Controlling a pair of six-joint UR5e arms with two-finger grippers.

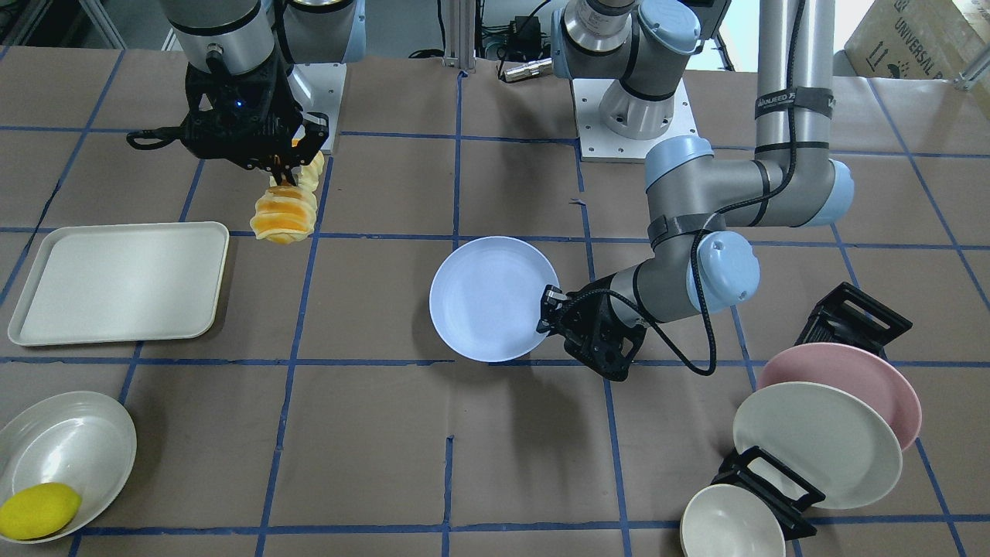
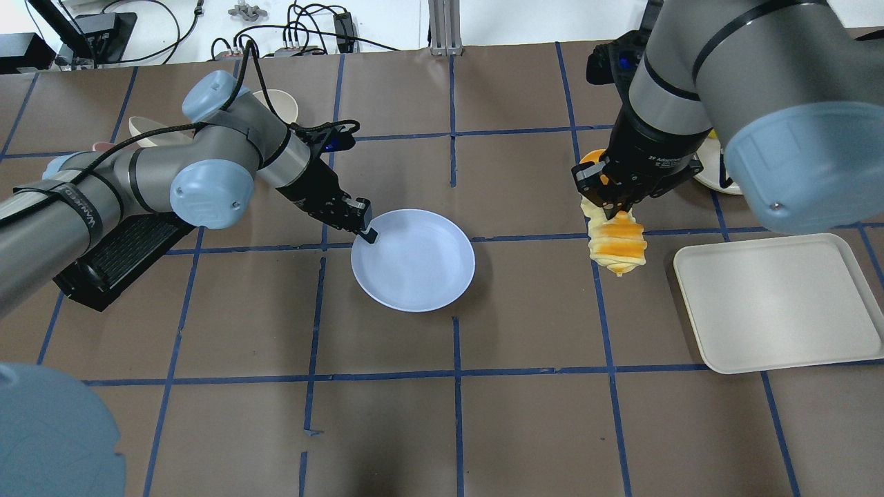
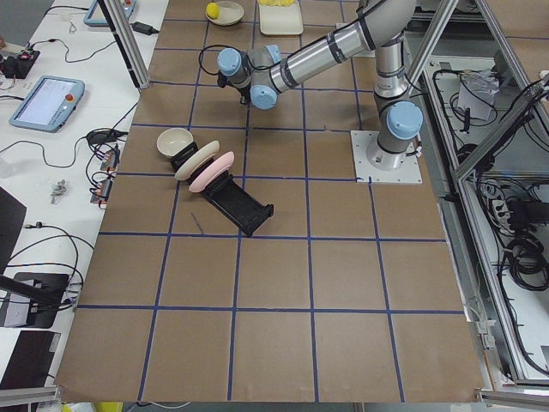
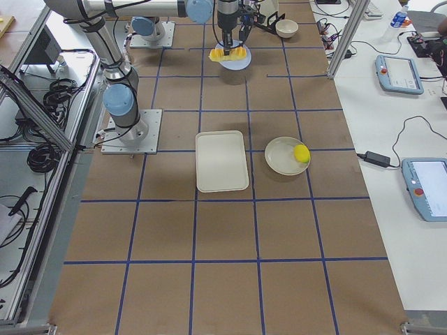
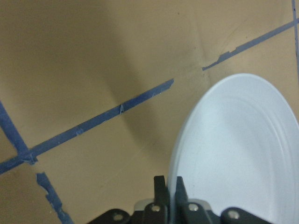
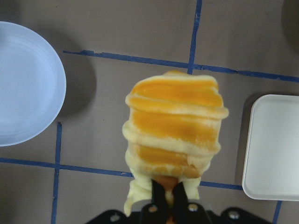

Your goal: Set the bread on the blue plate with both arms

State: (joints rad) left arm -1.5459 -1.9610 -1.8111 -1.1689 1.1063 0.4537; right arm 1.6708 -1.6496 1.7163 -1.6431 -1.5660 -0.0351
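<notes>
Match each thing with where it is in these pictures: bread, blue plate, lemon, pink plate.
Things:
1 bread
2 blue plate
3 lemon
4 pink plate

Places:
A lying in the white bowl
B leaning in the black rack
C held in the right gripper
D rim pinched by the left gripper

Pairs: 1-C, 2-D, 3-A, 4-B

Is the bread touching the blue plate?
Apart. The overhead view shows bare brown table between the bread, hanging from the right tool, and the blue plate.
</notes>
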